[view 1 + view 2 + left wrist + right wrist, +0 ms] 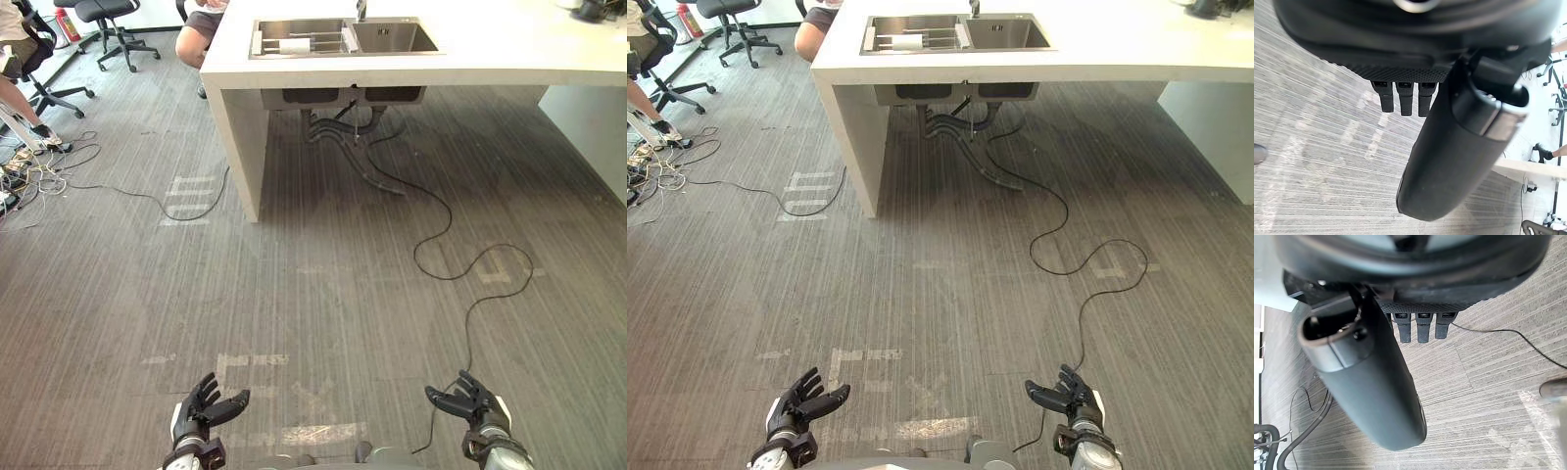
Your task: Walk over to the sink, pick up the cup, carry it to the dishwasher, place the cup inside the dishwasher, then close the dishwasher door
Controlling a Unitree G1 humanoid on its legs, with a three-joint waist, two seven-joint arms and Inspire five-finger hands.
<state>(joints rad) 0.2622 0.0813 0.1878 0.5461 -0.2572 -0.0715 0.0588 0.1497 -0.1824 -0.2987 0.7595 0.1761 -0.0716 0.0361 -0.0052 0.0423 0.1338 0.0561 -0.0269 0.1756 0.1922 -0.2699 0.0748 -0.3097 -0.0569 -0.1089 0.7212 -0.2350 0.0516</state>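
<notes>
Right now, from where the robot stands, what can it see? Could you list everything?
counter: one, white, across the floor ahead
sink: one, steel, two basins, set in the counter
rack: one, steel, in the left basin
white cylinder: one, lying on the rack, maybe the cup
drain hoses: several, grey, under the sink
office chairs: at least two, black, far left
fire extinguisher: one, red, far left corner
loose cables: a tangle, mixed colours, floor at left
seated people: two, partly seen, behind the counter and far left
floor: grey, with worn tape marks
left hand: dark, open, low
right hand: dark, open, low
</notes>
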